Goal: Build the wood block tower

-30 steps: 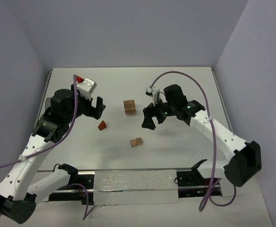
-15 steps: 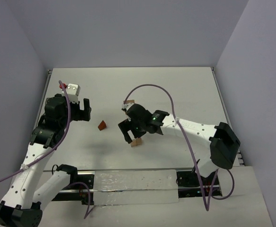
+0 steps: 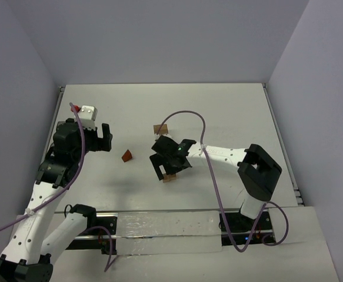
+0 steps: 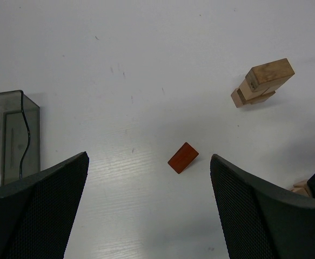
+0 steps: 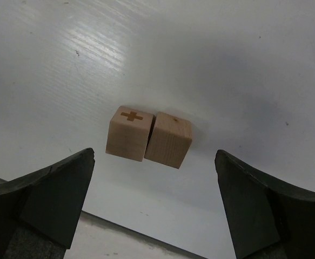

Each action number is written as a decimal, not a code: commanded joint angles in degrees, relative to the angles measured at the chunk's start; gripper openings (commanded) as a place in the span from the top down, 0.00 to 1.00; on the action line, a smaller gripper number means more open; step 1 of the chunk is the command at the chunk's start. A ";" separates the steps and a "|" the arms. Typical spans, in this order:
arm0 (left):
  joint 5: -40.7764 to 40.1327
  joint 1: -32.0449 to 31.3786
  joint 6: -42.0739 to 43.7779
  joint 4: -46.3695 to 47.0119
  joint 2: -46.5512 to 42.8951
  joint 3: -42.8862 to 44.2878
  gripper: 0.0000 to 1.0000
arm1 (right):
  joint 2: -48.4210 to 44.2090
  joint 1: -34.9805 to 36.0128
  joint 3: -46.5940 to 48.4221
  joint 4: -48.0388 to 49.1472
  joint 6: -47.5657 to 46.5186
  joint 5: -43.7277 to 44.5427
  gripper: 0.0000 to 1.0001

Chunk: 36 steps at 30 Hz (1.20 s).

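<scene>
A short stack of tan wooden cubes (image 3: 159, 128) stands mid-table, partly hidden behind the right arm; it also shows in the left wrist view (image 4: 262, 81). Two tan cubes lie side by side (image 3: 170, 177): one marked with a cross (image 5: 127, 132), one plain (image 5: 169, 139). My right gripper (image 3: 168, 169) (image 5: 154, 162) is open and empty, hovering over this pair. The reddish-brown wedge (image 3: 127, 155) (image 4: 183, 157) lies alone on the table. My left gripper (image 3: 106, 140) (image 4: 149, 162) is open and empty, raised to the left of the wedge.
A dark translucent bin (image 4: 11, 137) sits at the left in the left wrist view. The white table (image 3: 230, 117) is walled on three sides. The table's near edge (image 5: 119, 237) lies just below the cube pair. The right arm's purple cable (image 3: 189, 117) arcs above the stack.
My right arm swung left and toward the near edge, from beside the stack to over the two loose cubes. My left arm drew back left, away from the wedge.
</scene>
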 commanded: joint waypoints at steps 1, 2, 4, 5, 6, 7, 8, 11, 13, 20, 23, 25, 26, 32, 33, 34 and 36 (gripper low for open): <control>0.67 0.45 -1.02 2.77 -0.72 0.64 0.01 | 1.55 -0.30 2.30 -0.50 2.61 -0.86 0.00; 0.70 0.44 -1.02 2.74 -0.79 0.65 0.01 | 1.91 -0.37 2.30 -0.50 2.74 -1.21 0.00; 0.79 0.39 -1.02 2.74 -0.92 0.52 0.01 | 2.39 -0.46 2.30 -0.46 3.05 -2.04 0.00; 0.83 0.39 -1.02 2.74 -0.96 0.52 0.01 | 2.61 -0.55 2.30 -0.42 3.18 -2.21 0.00; 0.87 0.39 -1.02 2.74 -1.01 0.52 0.01 | 2.95 -0.67 2.34 -0.46 3.31 -2.35 0.00; 0.90 0.39 -1.02 2.74 -0.99 0.52 0.01 | 3.33 -0.79 2.46 -0.50 3.45 -2.52 0.00; 0.95 0.39 -1.02 2.74 -0.93 0.52 0.01 | 3.55 -0.85 2.62 -0.50 3.56 -2.79 0.00; 1.05 0.39 -1.02 2.74 -0.92 0.54 0.01 | 4.43 -1.02 2.90 -0.52 3.75 -3.17 0.00; 1.05 0.39 -0.86 2.74 -0.92 0.43 0.01 | 4.83 -1.03 3.00 -0.59 3.91 -3.14 0.00; 1.14 0.39 -0.75 3.17 -0.84 0.08 0.01 | 4.99 -1.30 2.91 -0.42 3.93 -2.92 0.06; 1.23 0.39 -0.59 3.17 -0.85 -0.08 0.01 | 5.00 -1.47 2.93 -0.43 3.93 -3.06 0.11; 1.23 0.39 -0.49 3.26 -0.83 -0.09 0.01 | 4.86 -1.47 2.76 -0.33 3.91 -3.16 0.13; 1.16 0.39 -0.43 3.33 -0.77 -0.09 0.01 | 4.81 -1.47 2.67 -0.27 3.93 -3.38 0.13; 1.31 0.39 -0.31 3.50 -0.83 -0.15 0.01 | 4.64 -1.47 2.41 -0.15 3.87 -3.45 0.19; 1.25 0.39 -0.31 3.53 -0.83 -0.24 0.01 | 4.69 -1.47 2.38 -0.09 3.90 -3.51 0.20; 1.23 0.39 -0.31 3.53 -0.83 -0.27 0.01 | 4.72 -1.41 2.38 -0.12 3.93 -3.54 0.20; 1.26 0.39 -0.17 3.53 -0.92 -0.36 0.01 | 4.81 -1.47 2.30 -0.09 3.93 -3.63 0.21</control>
